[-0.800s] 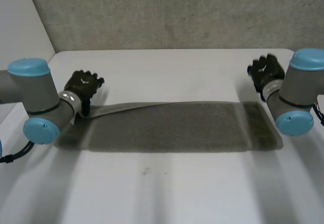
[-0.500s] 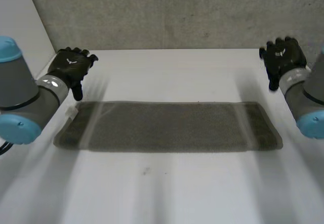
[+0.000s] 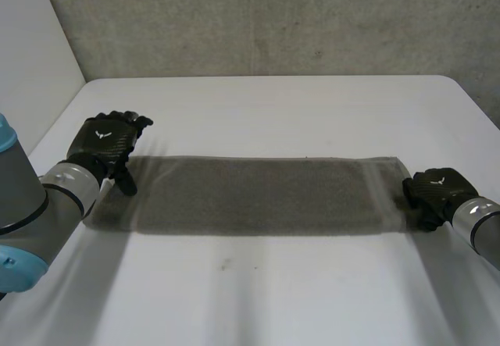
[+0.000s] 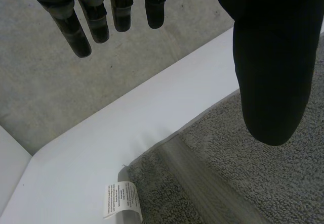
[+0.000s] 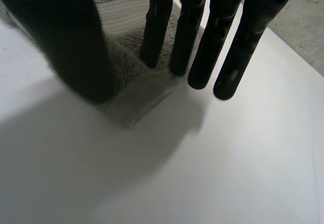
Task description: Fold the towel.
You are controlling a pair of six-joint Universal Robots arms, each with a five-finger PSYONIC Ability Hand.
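Note:
A long grey towel [image 3: 258, 194] lies flat across the white table as a narrow strip. My left hand [image 3: 105, 144] hovers over its left end, open. In the left wrist view the straight fingers [image 4: 86, 29] and thumb [image 4: 271, 57] hang above the towel's far left corner [image 4: 167, 168], where a white label [image 4: 121, 199] sticks out. My right hand [image 3: 436, 192] is low at the towel's near right corner. In the right wrist view its straight fingers [image 5: 202, 32] and thumb [image 5: 76, 47] stand spread over that corner [image 5: 134, 90], some fingertips touching the cloth.
The table [image 3: 273, 291] ends at a grey concrete wall [image 3: 273, 18] along the far side. A white panel [image 3: 31, 57] stands at the far left. Bare tabletop runs along the near side and behind the towel.
The left hand let the towel's raised far left edge drop flat and now hovers over that end. The right hand came from the far right down to the near right corner.

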